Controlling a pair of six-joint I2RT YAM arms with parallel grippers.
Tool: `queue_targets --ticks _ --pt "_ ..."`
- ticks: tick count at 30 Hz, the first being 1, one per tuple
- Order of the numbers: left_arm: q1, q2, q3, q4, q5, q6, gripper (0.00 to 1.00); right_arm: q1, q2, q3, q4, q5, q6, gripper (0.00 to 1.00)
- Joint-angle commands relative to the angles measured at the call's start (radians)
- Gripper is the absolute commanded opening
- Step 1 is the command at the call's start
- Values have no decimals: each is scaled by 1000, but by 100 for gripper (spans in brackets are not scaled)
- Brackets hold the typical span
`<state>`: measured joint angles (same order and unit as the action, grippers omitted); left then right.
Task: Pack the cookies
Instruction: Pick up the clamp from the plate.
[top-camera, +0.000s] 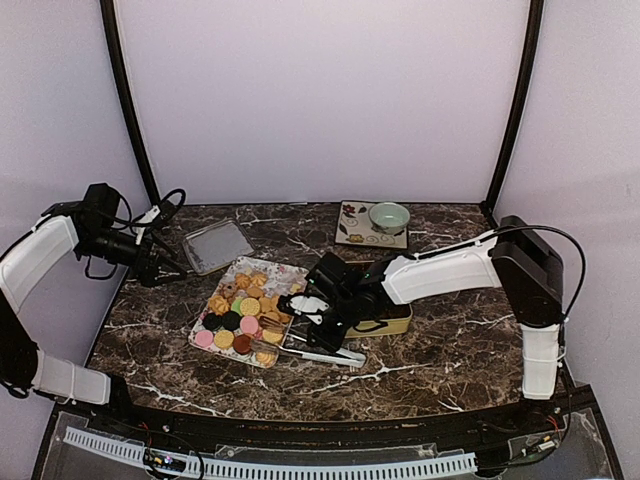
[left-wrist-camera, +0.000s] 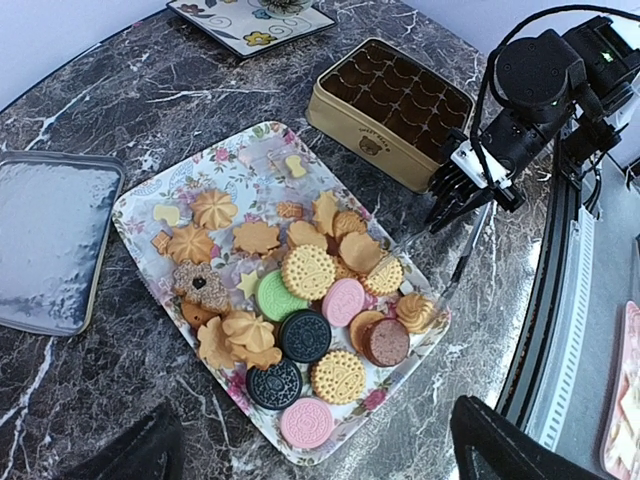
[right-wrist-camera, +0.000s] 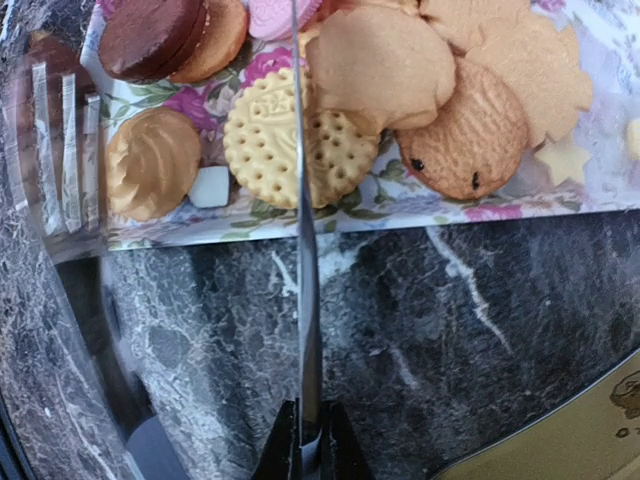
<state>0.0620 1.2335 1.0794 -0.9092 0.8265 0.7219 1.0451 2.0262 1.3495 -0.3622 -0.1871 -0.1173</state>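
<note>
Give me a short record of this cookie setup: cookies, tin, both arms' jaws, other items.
cookies: heaped on the floral tray, none visible in the tin
tin: gold, open, right of the tray, compartments look empty
left jaws: open, empty, raised over the table's left side
right jaws: shut on metal tongs that reach over the tray's edge above the cookies
other: silver lid left of the tray; green bowl on a patterned plate at the back
</note>
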Motion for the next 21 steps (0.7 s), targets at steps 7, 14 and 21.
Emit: queue_targets --ticks 7,14,21 --pt "-86 -17 48 -148 77 105 92 5 -101 97 -31 17 -17 0" --pt "-257 -40 56 -194 89 167 89 19 -104 190 -79 -25 6 0" --pt "-414 -19 58 -185 -71 233 73 25 -62 301 -136 -74 14 0"
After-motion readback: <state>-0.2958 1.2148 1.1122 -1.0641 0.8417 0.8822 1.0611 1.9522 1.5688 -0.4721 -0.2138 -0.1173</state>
